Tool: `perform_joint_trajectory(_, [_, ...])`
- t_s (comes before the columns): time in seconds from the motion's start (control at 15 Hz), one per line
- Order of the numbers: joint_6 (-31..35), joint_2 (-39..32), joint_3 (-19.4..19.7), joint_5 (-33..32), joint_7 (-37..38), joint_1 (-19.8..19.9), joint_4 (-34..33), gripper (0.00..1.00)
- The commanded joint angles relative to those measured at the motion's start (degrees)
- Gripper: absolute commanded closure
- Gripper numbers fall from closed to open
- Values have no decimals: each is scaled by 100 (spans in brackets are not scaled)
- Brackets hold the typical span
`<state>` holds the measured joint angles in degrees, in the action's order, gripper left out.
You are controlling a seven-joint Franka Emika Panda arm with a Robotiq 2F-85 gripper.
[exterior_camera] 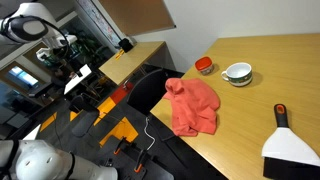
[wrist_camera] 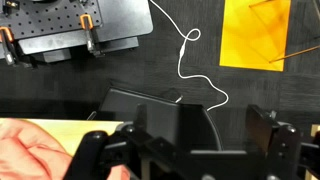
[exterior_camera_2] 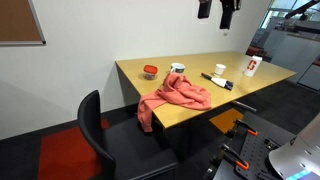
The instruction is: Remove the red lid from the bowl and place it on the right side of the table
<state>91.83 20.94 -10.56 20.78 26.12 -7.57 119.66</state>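
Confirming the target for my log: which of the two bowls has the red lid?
The red-topped bowl, farther left in an exterior view; the white bowl beside it shows no red.

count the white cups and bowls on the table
3: a white bowl beside the red lid, a small cup further along, a taller cup near the end. The red cloth may hide more.

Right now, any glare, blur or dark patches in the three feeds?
In an exterior view the red lid and bowl are evenly lit without glare, the white arm shells in the foreground soft and bright; in an exterior view the gripper is a dark silhouette at the top edge; wrist view: near parts dark, white cable crisp.
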Motion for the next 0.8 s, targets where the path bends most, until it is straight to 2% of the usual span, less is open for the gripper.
perform_joint_trajectory(0.0, [-23,-2,-48,13,-12,60,-18,0])
perform_joint_trajectory(0.4, [70,3,-36,-47,-7,98,-25,0])
perform_joint_trajectory(0.73, [542,-363,369,-243,-240,512,-350,0])
